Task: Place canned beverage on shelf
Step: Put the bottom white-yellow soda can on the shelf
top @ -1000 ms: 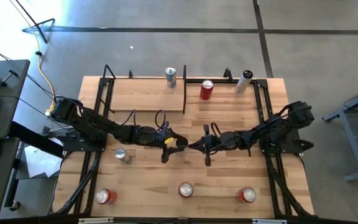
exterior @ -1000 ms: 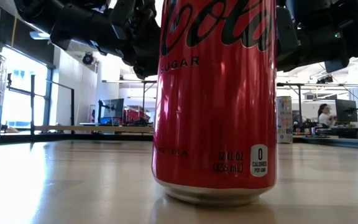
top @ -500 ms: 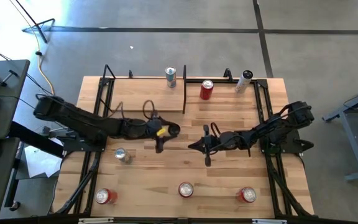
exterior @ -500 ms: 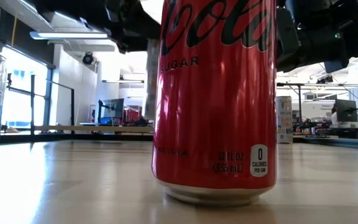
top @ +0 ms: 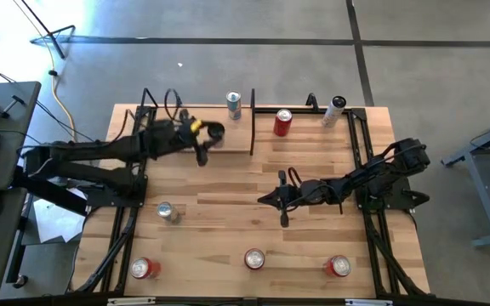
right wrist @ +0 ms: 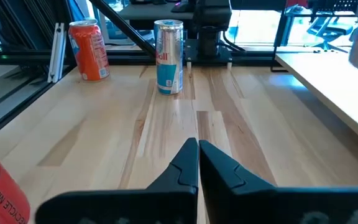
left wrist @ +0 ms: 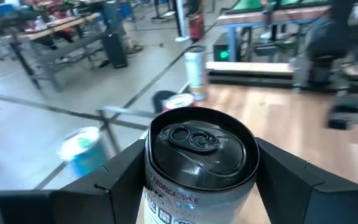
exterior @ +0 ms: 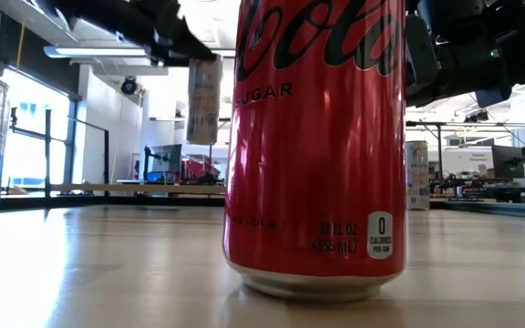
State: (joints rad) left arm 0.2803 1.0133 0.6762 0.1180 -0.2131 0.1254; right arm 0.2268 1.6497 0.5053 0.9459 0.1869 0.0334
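A can with a dark top (left wrist: pixel 199 142) stands upright between the fingers of my left gripper (top: pixel 214 132), which is shut on it above the shelf (top: pixel 177 136), a pale wood platform at the far left with an upright end panel (top: pixel 253 127). In the low view this can (exterior: pixel 204 100) hangs in the air. My right gripper (top: pixel 266 200) waits shut over the table's middle, its fingertips (right wrist: pixel 197 155) together. My left gripper pinches the can's side wall (left wrist: pixel 157 190), just below the top rim, between its two fingers (left wrist: pixel 120 180). The fingers come roughly level from the table's left. The can is upright and lifted clear, above the shelf.
A silver-blue can (top: pixel 234 104) stands at the shelf's far edge. A red can (top: pixel 282 122) and a white can (top: pixel 335 110) stand right of the panel. A silver can (top: pixel 168 212) is at the left, and three red cans (top: pixel 253 258) line the near edge.
My left gripper has carried the can up from the table's middle toward the far left, and it is now above the shelf. It has swung leftward on the way, still shut on the can, which stays upright.
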